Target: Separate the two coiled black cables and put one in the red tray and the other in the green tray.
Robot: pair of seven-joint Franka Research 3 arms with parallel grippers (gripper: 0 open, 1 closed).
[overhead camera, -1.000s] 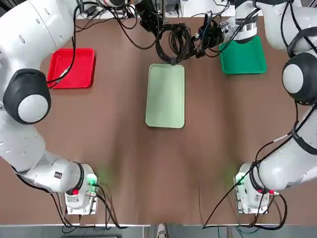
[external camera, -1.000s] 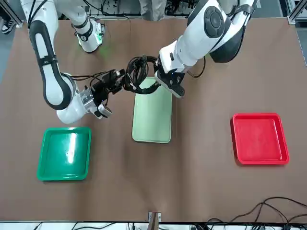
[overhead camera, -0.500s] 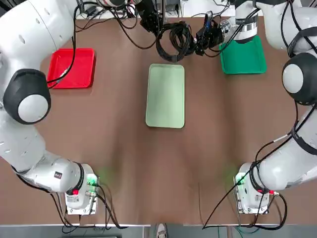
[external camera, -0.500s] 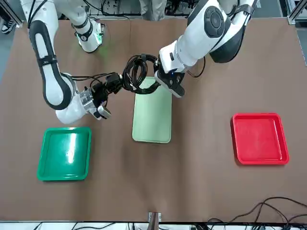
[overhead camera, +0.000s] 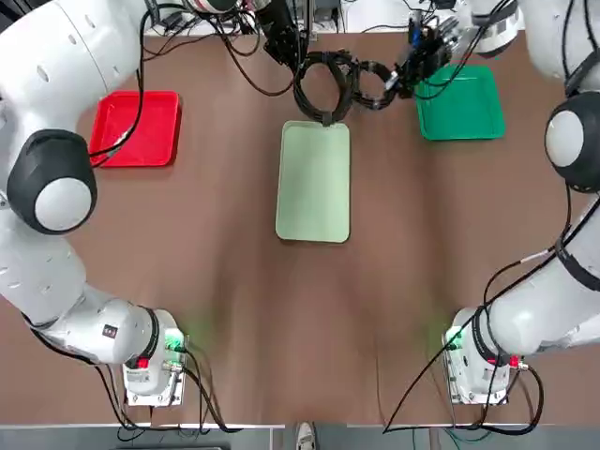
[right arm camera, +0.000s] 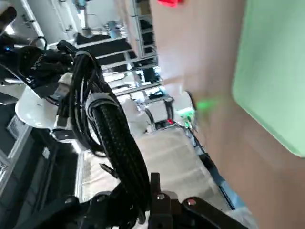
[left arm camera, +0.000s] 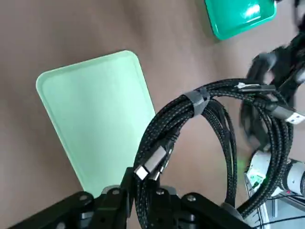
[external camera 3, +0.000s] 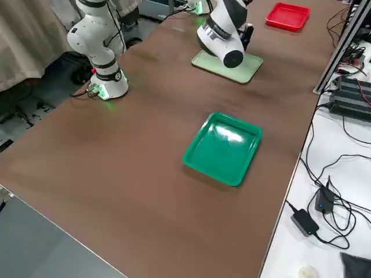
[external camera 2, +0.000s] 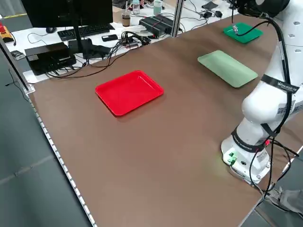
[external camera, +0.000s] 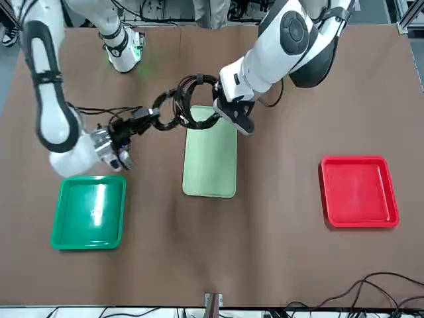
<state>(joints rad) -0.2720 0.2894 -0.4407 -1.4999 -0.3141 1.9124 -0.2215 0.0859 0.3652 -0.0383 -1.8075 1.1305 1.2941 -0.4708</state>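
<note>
"Where have the two cables got to?"

"Up in the air, between the robot's arms. The left gripper (left arm camera: 143,191) has its jaws clenched on the larger coil (overhead camera: 324,116), and the right gripper (overhead camera: 400,82) is pinching the smaller coil (overhead camera: 377,103)."

"So each arm has one?"

"Yes, side by side. From overhead the loops meet or overlap at their edges; I can't tell whether they're still tangled there."

"And what's under them?"

"Looking down from above, they're just beyond the far end of the pale mint-green tray (overhead camera: 314,183), which lies lengthwise in the middle of the bench (overhead camera: 234,309). The larger coil has a grey tie round its strands, and metal plugs show on it."

"Where are the square trays?"

"The red tray (external camera: 360,192) sits on the robot's left and the green tray (external camera: 89,213) on its right, with the mint-green one between. Neither square tray has a cable in it."

"And the right arm?"

"It reaches in from its own side. From above, its gripper is near the green tray's inner edge, and part of the arm crosses the tray's far edge. The left arm bends round past the red one, covering a bit of it."
</note>
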